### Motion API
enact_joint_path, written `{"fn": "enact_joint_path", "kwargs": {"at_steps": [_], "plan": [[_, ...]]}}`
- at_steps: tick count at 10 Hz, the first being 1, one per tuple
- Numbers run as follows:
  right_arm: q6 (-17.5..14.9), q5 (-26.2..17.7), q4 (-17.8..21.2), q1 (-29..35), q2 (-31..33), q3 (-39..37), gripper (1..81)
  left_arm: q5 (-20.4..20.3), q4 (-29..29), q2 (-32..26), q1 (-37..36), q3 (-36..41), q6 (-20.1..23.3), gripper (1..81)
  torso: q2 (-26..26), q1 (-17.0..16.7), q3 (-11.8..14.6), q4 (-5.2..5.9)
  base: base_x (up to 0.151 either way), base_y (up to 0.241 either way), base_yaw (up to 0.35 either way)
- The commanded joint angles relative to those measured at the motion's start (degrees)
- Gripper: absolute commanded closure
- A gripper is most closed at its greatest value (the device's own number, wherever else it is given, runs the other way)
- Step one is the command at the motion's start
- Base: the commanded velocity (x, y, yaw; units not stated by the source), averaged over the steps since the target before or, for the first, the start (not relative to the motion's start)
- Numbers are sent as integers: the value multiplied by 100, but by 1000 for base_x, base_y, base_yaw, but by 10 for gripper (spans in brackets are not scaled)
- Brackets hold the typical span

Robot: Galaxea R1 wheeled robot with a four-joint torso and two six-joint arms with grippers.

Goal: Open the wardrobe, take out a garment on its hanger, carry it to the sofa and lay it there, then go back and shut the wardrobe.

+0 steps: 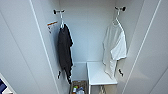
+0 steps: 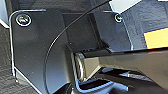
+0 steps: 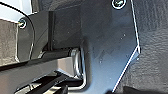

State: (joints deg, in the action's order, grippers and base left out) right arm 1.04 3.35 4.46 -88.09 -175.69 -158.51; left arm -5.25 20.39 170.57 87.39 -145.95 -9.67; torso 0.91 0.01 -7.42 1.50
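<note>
Both wardrobe (image 1: 22,50) doors open | garment (image 1: 113,47) on hanger (image 1: 117,21), right side | gripper state: cannot tell

The head camera looks from high up, forward and slightly down, close into the open wardrobe (image 1: 87,32). Both wrist cameras face down past robot parts, near dark carpet (image 2: 7,80).

Black garment (image 1: 65,51), white shelf (image 1: 100,73), cluttered box (image 1: 78,89)
</note>
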Motion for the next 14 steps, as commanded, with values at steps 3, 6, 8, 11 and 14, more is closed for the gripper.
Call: {"fn": "enact_joint_path", "kwargs": {"at_steps": [3, 6, 8, 11, 14], "plan": [[-25, -370, 55, 146, -12, 15, 10, 280, 35, -23, -121, 40, 17, 10, 0, 0, 0, 0, 90, 0, 0], [-16, -370, 55, 138, -12, 15, 10, 288, 35, -23, -113, 40, 17, 10, 0, 0, 0, 0, 90, 0, 0], [-16, -370, 64, 138, -12, -3, 10, 279, 35, -23, -113, 40, 17, 10, 0, 0, 0, 0, 90, 0, 0], [-7, -370, 64, 146, -12, 14, 10, 279, 44, -14, -113, 40, 17, 10, 0, 0, 0, 0, 90, 0, 0], [-16, -370, 64, 173, -13, 15, 10, 279, 52, -14, -113, 40, 17, 10, 0, 0, 0, 0, 90, 0, 0]]}}
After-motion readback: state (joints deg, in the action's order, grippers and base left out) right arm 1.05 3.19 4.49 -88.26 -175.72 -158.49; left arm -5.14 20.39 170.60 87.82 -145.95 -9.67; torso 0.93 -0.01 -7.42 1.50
